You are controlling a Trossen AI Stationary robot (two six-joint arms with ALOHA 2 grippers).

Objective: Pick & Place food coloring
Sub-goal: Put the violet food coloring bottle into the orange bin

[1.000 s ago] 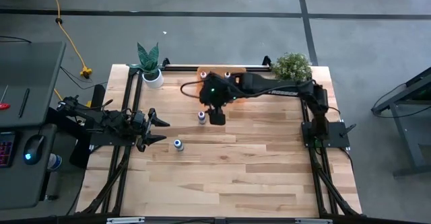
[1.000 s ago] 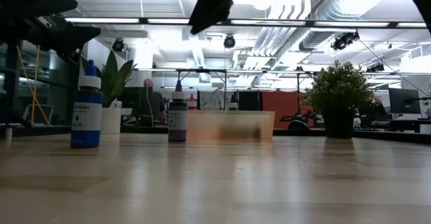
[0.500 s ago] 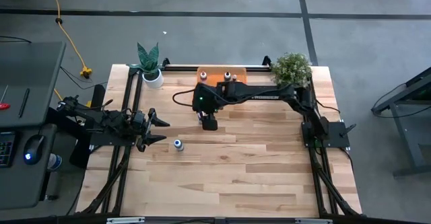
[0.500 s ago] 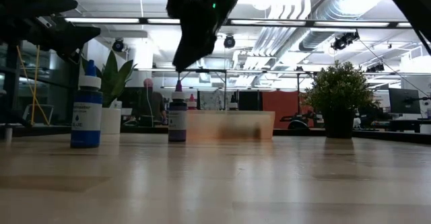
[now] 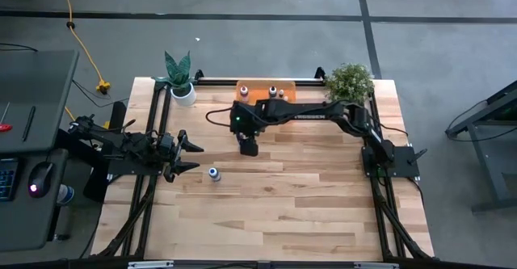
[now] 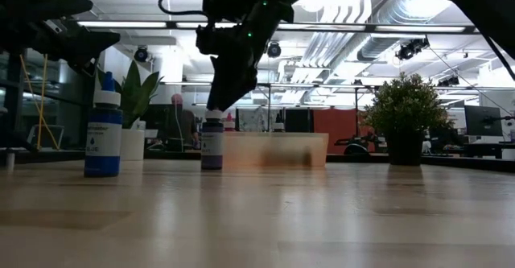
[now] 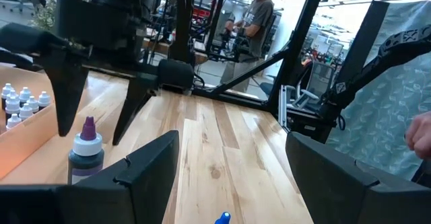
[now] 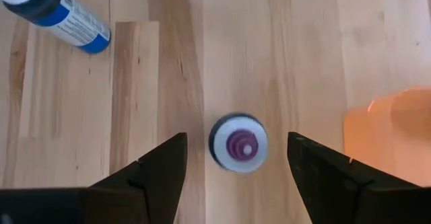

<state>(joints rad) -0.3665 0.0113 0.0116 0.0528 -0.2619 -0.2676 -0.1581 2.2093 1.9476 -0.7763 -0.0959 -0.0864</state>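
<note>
Right pincer [image 8: 236, 163] spread wide over a stubby dark bottle [image 8: 238, 143] with white collar and purple tip; left pincer [image 5: 190, 156] released too, looks idle.

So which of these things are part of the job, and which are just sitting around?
Job:
- purple bottle, right gripper open straight above it
- blue bottle, upright
- orange bin holding small bottles

Just there:
- spiky plant
- bushy plant
- left gripper, open, waiting at the table's left edge
</note>
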